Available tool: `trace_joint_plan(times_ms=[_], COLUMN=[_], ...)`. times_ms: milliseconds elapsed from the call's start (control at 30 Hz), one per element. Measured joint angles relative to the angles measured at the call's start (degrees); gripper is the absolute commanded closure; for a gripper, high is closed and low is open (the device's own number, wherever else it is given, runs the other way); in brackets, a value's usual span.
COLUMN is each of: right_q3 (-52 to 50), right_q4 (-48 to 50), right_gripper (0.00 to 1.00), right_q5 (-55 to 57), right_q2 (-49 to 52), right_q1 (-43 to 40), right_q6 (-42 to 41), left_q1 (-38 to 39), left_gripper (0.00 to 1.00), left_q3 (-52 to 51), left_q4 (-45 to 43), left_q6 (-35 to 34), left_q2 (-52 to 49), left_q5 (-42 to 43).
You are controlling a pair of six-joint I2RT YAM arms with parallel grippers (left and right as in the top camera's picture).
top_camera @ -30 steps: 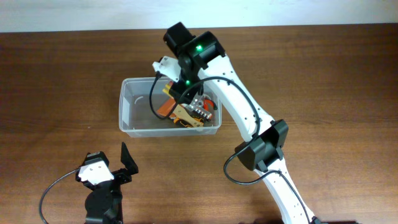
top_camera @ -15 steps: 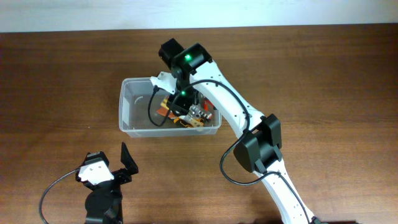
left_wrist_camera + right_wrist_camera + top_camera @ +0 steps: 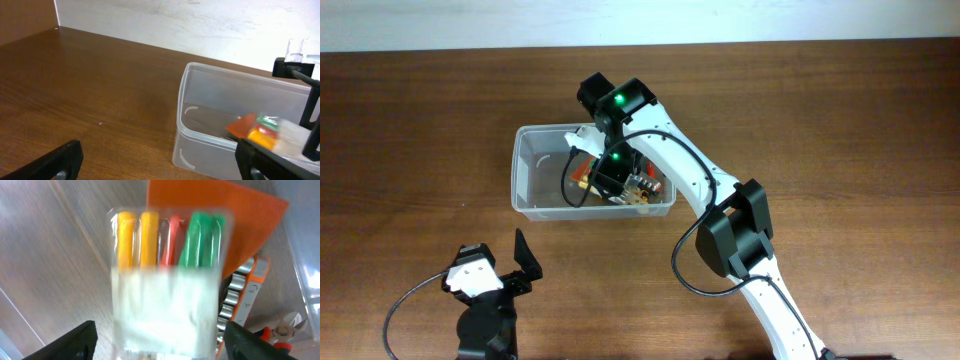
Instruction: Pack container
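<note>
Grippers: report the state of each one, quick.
Left gripper: open, empty.
Right gripper: open, fingers either side of the marker box, not clamped on it, inside the container.

My right arm [image 3: 685, 170] stretches far forward, right gripper [image 3: 160, 337] pointing down, jaws spread; my left gripper [image 3: 157, 160] sits low, jaws wide apart.

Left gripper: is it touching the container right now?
Apart. The overhead view shows the left gripper sitting just short of the container, with only a narrow strip of bare table between them.
</note>
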State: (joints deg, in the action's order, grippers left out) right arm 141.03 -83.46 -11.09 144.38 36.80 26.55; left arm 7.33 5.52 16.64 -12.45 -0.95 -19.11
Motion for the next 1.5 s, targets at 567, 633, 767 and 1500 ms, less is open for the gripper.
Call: trace_joint_plan(times_ms=[567,633,767,1500], right_q3=[25.9,27.0,27.5,26.7], right_q4=[-9.4,-10.3,-11.1,-11.3], right_gripper=[0.01,0.01,0.01,0.01], right_q5=[6.5,7.2,7.0,5.4], right_q2=[-15.5,-18.6,-20.3,-18.4], right_q1=[-19.9,-25.4,-31.4,-32.7], right_q6=[-9.2,-10.1,-12.1,-13.3], left_q1=[0.0,0.0,0.0,0.0], left_gripper=[0.01,0.01,0.01,0.01], left_q3=[0.0,0.0,0.0,0.0], left_q4=[0.0,0.0,0.0,0.0], left_q6=[0.0,0.0,0.0,0.0], left_q2=[0.0,0.0,0.0,0.0], left_q5=[0.0,0.0,0.0,0.0])
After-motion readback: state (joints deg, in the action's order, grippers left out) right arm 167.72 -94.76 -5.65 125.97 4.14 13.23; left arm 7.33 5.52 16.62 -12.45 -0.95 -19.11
